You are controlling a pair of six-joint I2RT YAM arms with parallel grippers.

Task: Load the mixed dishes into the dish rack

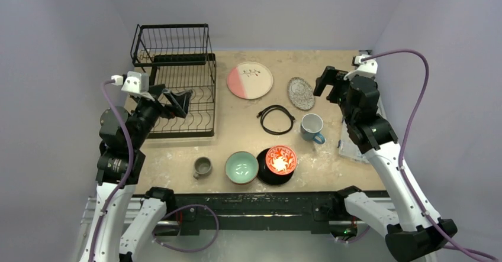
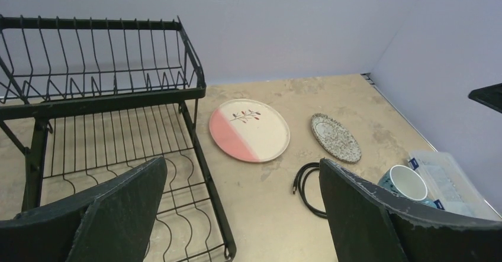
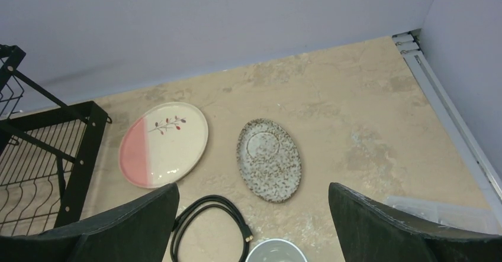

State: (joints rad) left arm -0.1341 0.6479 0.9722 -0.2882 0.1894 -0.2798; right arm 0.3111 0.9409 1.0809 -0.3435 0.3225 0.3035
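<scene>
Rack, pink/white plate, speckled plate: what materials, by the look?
Dish rack: probably coated metal wire. The sign is thin black rods with a matte finish.
Pink-and-white plate: likely glazed ceramic, with a smooth face and a painted sprig.
Speckled plate: looks like stoneware under a grey speckled glaze, though melamine can't be ruled out.

black plate (image 1: 276,180) mostly hidden under red-patterned bowl (image 1: 281,159) | mug (image 3: 275,254) cropped, right wrist view

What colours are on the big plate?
The big plate is pink and white with a small twig drawing; clearest in the left wrist view.
</scene>
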